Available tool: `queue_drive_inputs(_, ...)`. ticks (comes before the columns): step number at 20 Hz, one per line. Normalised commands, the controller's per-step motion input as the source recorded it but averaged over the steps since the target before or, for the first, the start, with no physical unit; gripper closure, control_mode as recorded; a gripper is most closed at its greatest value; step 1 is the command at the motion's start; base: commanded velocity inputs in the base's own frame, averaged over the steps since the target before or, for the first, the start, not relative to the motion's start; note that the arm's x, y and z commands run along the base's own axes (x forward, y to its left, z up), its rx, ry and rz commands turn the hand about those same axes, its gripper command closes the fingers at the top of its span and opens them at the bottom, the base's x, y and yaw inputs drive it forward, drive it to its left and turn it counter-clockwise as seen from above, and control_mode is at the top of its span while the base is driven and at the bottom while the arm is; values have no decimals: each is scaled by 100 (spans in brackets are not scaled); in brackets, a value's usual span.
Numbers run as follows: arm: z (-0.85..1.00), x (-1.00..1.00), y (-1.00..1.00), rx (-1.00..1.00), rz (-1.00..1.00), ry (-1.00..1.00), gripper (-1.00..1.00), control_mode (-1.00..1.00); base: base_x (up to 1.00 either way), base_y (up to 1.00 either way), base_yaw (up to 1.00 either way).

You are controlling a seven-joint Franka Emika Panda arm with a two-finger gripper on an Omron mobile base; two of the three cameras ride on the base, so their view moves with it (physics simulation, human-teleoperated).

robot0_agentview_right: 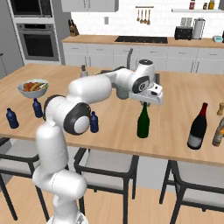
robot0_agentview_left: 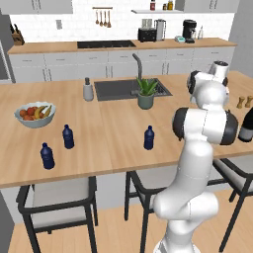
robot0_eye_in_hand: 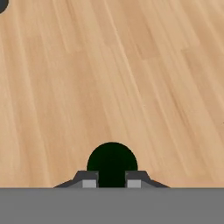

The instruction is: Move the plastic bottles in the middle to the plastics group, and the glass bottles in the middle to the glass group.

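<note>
My gripper is shut on the neck of the dark green glass bottle, which stands upright at the counter's middle; whether its base touches the wood I cannot tell. From the hand view, the bottle's round dark top sits between my fingertips. A small dark-blue plastic bottle stands at the middle front. Two like blue bottles form the plastics group at the left. A near-black glass bottle with a reddish top stands at the right, beside a brownish bottle at the frame's edge.
A fruit bowl sits at the left, with a grey soap dispenser, a sink and a potted plant behind the middle. Small wooden shakers stand far right. Stools line the counter's front edge.
</note>
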Motion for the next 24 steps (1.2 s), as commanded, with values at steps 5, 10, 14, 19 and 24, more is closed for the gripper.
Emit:
queue_drive_inputs(5,0,-19,-87,0,-6,0,100,-100,0,0,0)
queue_drive_inputs(10,-1,-28,-76,0,-8,0,100,-100,0,0,0)
queue_drive_inputs(14,-8,-29,-65,0,-10,0,100,-100,0,0,0)
queue_drive_inputs(19,-21,-12,-48,0,-10,0,100,-100,0,0,0)
queue_drive_inputs(24,-15,0,-31,0,-11,0,100,-100,0,0,0)
